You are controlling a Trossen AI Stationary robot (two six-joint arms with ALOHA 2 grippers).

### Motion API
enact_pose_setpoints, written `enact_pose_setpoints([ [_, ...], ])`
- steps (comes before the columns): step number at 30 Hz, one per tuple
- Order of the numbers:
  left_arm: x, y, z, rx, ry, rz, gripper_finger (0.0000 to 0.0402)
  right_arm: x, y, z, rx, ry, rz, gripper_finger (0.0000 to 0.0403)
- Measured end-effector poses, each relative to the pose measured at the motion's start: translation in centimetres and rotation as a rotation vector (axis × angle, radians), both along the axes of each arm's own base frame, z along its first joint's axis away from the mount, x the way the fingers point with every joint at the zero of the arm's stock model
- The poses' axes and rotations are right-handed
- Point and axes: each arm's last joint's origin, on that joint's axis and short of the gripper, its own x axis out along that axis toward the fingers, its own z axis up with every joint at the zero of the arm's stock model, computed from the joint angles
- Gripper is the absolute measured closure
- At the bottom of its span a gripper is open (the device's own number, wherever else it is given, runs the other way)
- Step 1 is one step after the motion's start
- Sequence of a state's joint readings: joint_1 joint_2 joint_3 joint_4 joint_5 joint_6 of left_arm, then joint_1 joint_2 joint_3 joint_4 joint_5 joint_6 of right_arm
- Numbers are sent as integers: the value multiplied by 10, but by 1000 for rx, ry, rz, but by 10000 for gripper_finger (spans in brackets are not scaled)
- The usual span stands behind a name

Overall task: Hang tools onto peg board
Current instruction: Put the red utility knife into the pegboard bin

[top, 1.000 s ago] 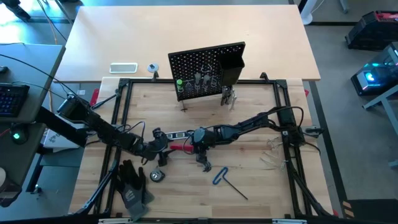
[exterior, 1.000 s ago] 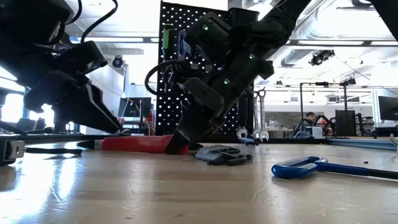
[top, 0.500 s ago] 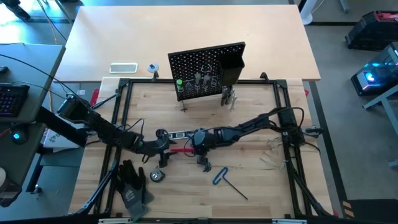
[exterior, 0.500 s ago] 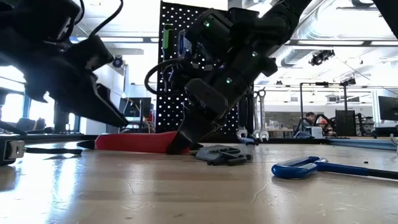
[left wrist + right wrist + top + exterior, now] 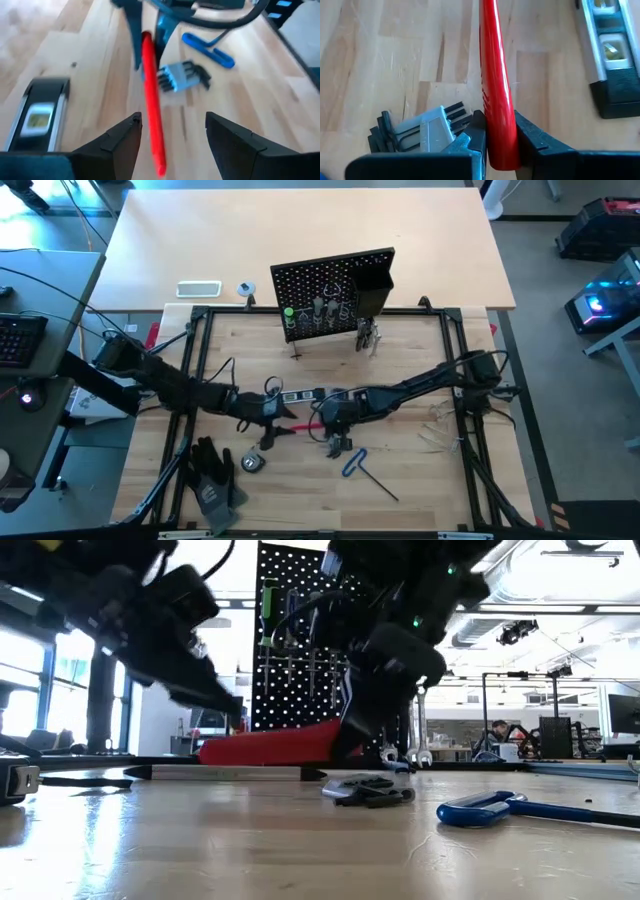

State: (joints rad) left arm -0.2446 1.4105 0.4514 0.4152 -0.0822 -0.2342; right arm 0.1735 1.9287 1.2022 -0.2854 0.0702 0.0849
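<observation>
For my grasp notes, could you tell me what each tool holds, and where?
The right tool grips the red flat tool at one end; the left tool is open, holding nothing.

A robotics lab: framed workbench [image 5: 470, 360], another robot rig [image 5: 520, 735] behind

A bright red tool [image 5: 496, 100] between the dark fingers of the right end effector [image 5: 497, 137]; a black perforated peg board [image 5: 330, 292] with a green-handled screwdriver [image 5: 289, 313]; a blue-handled hex key [image 5: 356, 463]; black gloves [image 5: 212, 475]; a black and silver level [image 5: 610, 60]; a pale, wood-grained surface [image 5: 420, 470].
</observation>
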Motion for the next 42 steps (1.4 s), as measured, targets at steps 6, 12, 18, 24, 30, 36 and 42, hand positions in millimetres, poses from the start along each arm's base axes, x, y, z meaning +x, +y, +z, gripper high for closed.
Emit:
enact_pose_setpoints([
  [6,23,1,14,19,54,-45,190,-3,5,15,-32,-44,13,359],
  [12,54,0,8,66,229,-25,190,-6,9,21,-44,-50,47,359],
  [18,80,-1,2,144,367,-12,205,-9,18,20,-60,-30,68,359],
  [24,95,-7,6,209,345,-77,319,-17,23,19,-111,26,58,359],
  [30,98,-7,10,249,313,-79,371,-23,26,25,-120,41,18,355],
  [36,104,-13,17,307,218,-89,371,-45,23,60,-151,41,-4,264],
  [42,106,-15,33,348,109,-85,371,-78,26,110,-153,-57,-51,216],
])
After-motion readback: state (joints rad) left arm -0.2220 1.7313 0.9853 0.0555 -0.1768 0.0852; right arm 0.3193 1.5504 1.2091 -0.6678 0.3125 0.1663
